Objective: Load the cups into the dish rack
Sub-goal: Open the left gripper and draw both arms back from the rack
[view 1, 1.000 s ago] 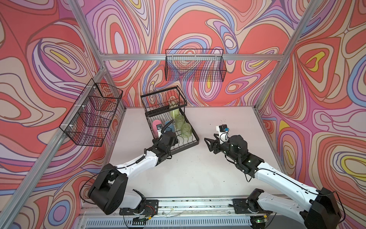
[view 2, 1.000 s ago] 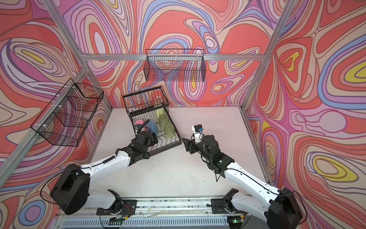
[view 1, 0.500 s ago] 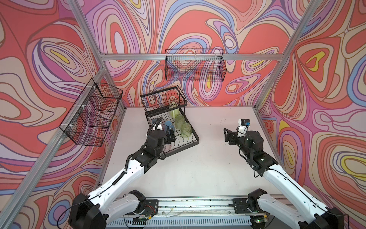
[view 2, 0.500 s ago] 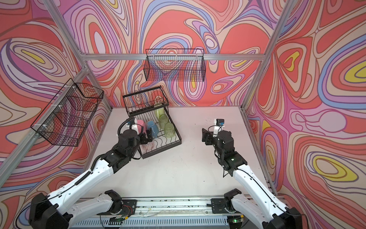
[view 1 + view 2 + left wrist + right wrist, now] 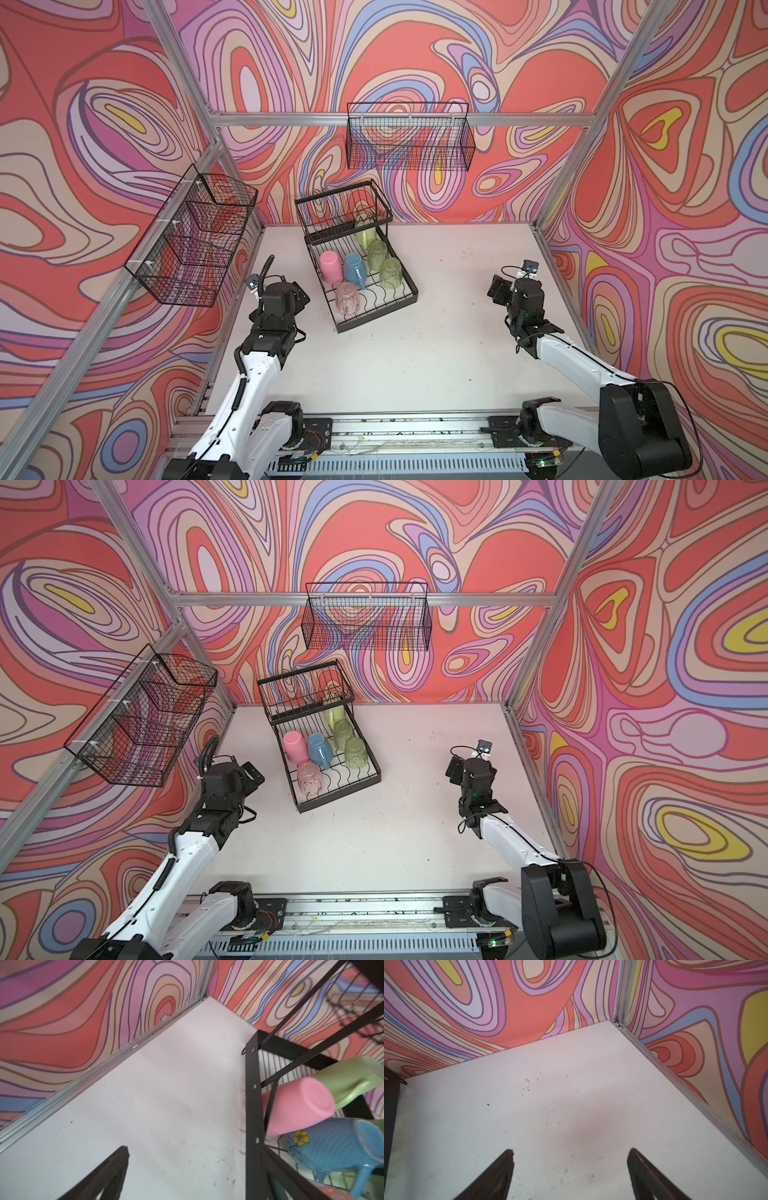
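The black wire dish rack [image 5: 376, 312] [image 5: 338, 794] stands at the back middle of the table. In its lower tray, upside down, are an opaque pink tumbler [image 5: 331, 267], a blue mug [image 5: 355, 270], a clear pink tumbler [image 5: 347, 298], two clear green tumblers [image 5: 377, 255] [image 5: 390, 272] and a yellow-green mug [image 5: 365, 235]. My left gripper [image 5: 297, 297] [image 5: 193, 1153] hangs open and empty just left of the rack. Far to the right, my right gripper [image 5: 498, 286] [image 5: 570, 1151] is open over bare table.
Two fine-mesh black baskets hang on the walls, one on the left [image 5: 195, 237] and one at the back [image 5: 409, 139]. Aluminium frame rails [image 5: 695, 1101] edge the white table [image 5: 436, 332]. The left wrist view shows the rack's frame [image 5: 252, 1105] close by.
My left gripper has drawn back from the rack's front left, uncovering the clear pink tumbler there. The right arm has swung from the middle to the right side, its jaws widening.
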You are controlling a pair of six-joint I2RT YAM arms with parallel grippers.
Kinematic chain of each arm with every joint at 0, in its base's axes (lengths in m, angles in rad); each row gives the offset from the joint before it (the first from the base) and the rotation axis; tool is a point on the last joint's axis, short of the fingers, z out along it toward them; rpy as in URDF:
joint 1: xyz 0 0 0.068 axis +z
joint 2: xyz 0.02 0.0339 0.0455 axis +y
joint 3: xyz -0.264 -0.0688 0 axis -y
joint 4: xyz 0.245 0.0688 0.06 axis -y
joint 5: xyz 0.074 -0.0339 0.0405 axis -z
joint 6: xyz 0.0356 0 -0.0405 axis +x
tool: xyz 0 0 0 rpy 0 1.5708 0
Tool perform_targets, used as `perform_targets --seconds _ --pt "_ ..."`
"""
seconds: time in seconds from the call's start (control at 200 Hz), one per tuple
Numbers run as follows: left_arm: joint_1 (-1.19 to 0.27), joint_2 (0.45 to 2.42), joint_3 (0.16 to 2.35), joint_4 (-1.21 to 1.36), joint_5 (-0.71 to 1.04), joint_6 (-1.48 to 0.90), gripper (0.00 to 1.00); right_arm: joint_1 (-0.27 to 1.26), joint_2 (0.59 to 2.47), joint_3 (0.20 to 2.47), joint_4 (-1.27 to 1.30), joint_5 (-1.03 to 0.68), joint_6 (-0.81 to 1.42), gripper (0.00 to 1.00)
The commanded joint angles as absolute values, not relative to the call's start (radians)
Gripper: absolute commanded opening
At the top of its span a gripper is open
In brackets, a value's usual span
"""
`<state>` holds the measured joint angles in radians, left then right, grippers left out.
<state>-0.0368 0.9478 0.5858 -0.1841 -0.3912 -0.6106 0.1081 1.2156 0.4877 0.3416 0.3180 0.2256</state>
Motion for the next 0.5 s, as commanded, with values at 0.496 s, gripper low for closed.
perform_targets --seconds 0.496 --pt "0.039 1.375 0.465 0.437 -0.266 -0.357 1.00 0.059 1.531 0.460 0.747 0.299 0.105 0.89"
